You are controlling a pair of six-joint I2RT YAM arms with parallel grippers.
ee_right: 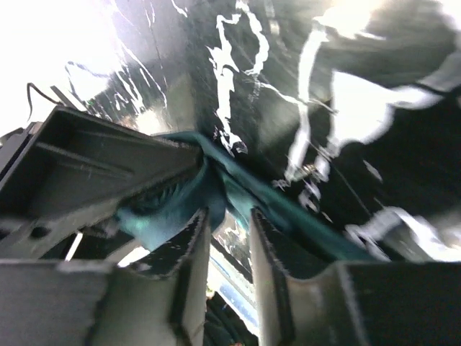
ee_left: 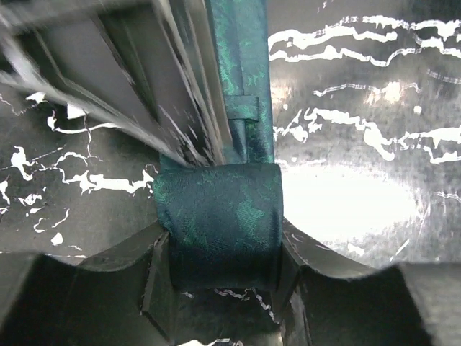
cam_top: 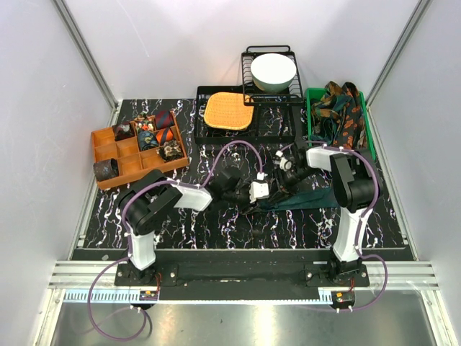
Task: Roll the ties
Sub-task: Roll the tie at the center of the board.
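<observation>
Teal tie (cam_top: 310, 198): lies on the bench (cam_top: 216, 223) between the two arms, a little right of centre. Long axis left to right in the top view. Partly rolled, with the coil (ee_left: 220, 223) at the left end and the flat length pointing right, toward the right arm. From the left wrist, runs straight away from the coil, back face up, showing a centre seam and a small loop (ee_left: 245, 108) across it. Plain colour with a faint leafy sheen.

Left gripper (ee_left: 220, 263): jaws narrowed onto the coil, a finger against each side. Right gripper (ee_right: 227, 223): angled down at the same spot, jaws a little apart, gap bare, teal cloth bunched just past the tips and trailing off to the right. Contact between those tips and the cloth: cannot tell.

Far left: orange box (cam_top: 137, 164) of compartments, with patterned rolled ties (cam_top: 151, 133) in the back cells and one dark roll (cam_top: 106, 169) at the near-left corner. Far right: green bin (cam_top: 310, 108) heaped with loose ties (cam_top: 342, 108) in navy and orange-brown, long axes front to back. At the back: orange mat (cam_top: 229, 109) on a black tray (cam_top: 277, 122), white bowl (cam_top: 272, 71) in a wire rack (cam_top: 248, 54).
</observation>
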